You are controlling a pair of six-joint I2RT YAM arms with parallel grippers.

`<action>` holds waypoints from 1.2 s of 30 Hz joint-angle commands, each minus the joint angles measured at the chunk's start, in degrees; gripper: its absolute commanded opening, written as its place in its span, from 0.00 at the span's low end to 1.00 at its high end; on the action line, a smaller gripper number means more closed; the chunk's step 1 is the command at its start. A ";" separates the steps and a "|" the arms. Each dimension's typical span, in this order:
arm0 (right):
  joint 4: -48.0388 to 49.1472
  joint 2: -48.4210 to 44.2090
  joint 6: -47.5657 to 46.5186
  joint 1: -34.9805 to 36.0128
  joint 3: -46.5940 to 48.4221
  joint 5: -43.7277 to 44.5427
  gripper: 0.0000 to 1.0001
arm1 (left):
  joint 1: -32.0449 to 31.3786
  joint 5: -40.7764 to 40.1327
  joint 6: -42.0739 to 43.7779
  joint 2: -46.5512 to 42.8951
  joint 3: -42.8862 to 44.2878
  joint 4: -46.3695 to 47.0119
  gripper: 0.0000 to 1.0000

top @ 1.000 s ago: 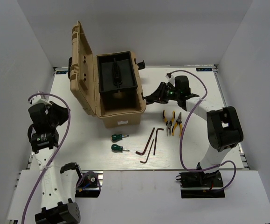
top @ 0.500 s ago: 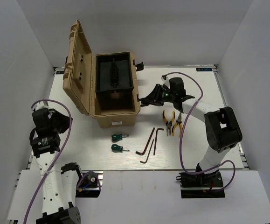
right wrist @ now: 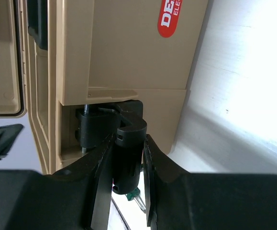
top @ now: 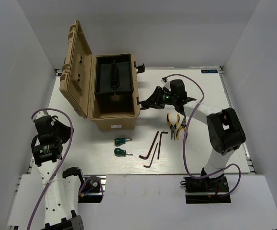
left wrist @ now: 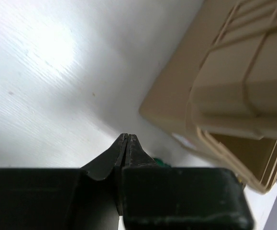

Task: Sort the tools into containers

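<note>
The tan toolbox (top: 114, 120) stands open with its lid (top: 76, 67) up and a black tray (top: 113, 76) inside. My right gripper (top: 145, 102) is shut on the black latch (right wrist: 127, 158) on the box's right end, a finger on each side of it (right wrist: 128, 137). Two yellow-and-black pliers (top: 171, 122) (top: 181, 125), two green screwdrivers (top: 122, 141) (top: 122, 152) and three hex keys (top: 152, 146) lie on the table in front of the box. My left gripper (top: 57, 128) is shut and holds nothing (left wrist: 127, 136), well above the table's left side.
White walls enclose the table on the left, back and right. A second black latch (top: 139, 66) sticks out at the box's far right corner. The box's lid (left wrist: 234, 86) looms close in the left wrist view.
The toolbox has slid left with my right gripper on its latch. My left arm has drawn back toward the near left edge and its jaws have come together.
</note>
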 commanded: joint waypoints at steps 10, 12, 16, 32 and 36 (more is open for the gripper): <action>-4.08 2.51 -3.96 4.10 1.75 -6.23 0.39 | -1.88 17.44 8.51 -0.81 -5.38 4.44 0.04; -5.58 1.36 -5.36 3.66 1.48 -5.35 0.54 | -2.58 19.73 10.97 -0.81 -5.90 4.44 0.06; -9.27 -1.79 -7.74 2.96 1.57 -6.22 0.67 | -3.72 26.24 14.75 -1.86 -8.71 7.24 0.21; -39.19 -18.05 -27.85 -4.25 8.23 -0.98 0.72 | -10.66 49.05 24.35 -3.45 -9.60 14.16 0.52; -50.81 -21.84 -42.89 -5.65 10.18 10.52 0.25 | -12.07 52.96 22.59 -2.22 -4.78 18.40 0.38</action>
